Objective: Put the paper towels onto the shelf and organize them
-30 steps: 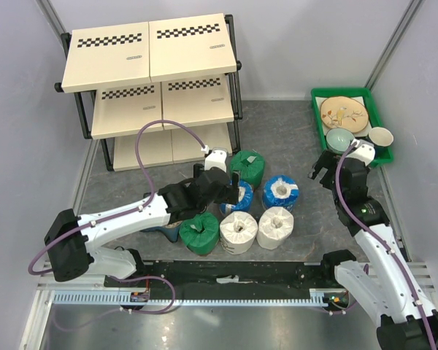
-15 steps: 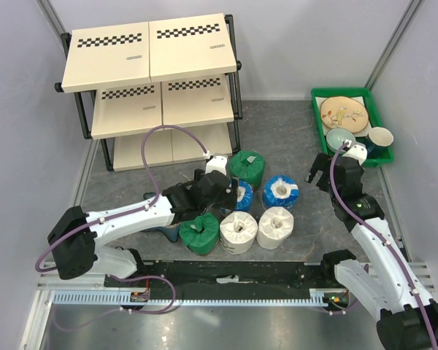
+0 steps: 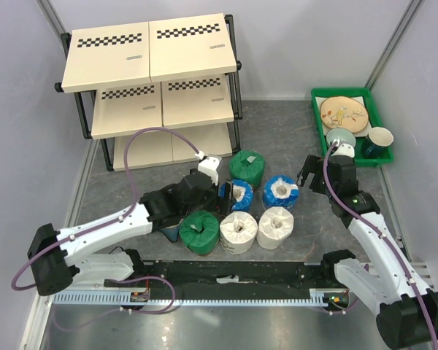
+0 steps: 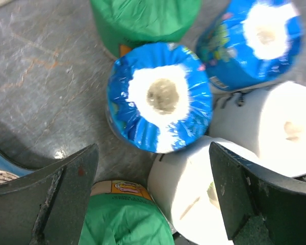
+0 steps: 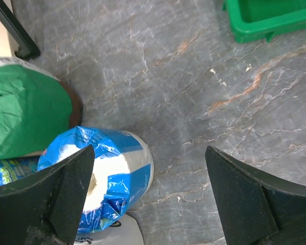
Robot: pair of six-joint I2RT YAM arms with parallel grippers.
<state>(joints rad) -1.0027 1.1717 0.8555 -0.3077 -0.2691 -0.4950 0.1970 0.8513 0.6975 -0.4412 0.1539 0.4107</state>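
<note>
**Top view.** The left arm runs low over the desk [image 3: 292,149] from its base at the near left, forearm slanting forward and to the right. The left gripper [image 3: 225,197] is spread wide and holds nothing, at the left side of the middle blue roll [image 3: 239,195]. I cannot tell whether it touches the roll. The right arm rises from the near right corner and bends forward and leftward. The right gripper [image 3: 312,173] is also spread and empty, just right of the right blue roll [image 3: 280,192] and apart from it. The paper towels stand on end in a tight cluster on the desk, in front of the shelf [image 3: 153,55]: a far green roll [image 3: 248,166], the two blue ones, a near green roll [image 3: 198,231] and two white rolls [image 3: 238,230] at the front. The small grey marks on the shelf boards are too small to read.

**Left wrist.** The two dark fingers [image 4: 66,194] stand far apart with the middle blue roll [image 4: 160,97] ahead between them, its core facing the camera. The near green roll [image 4: 122,224] carries a yellow-orange label, and the right blue roll [image 4: 255,41] has coloured print on its wrap. Neither can be read.

**Right wrist.** The fingers [image 5: 245,199] are wide open over bare grey desk. The right blue roll [image 5: 99,178] lies beside the left finger and the far green roll [image 5: 25,117] is behind it. A corner of the green tray [image 5: 265,20] shows at the top. A white label strip on the green wrap is illegible.
</note>
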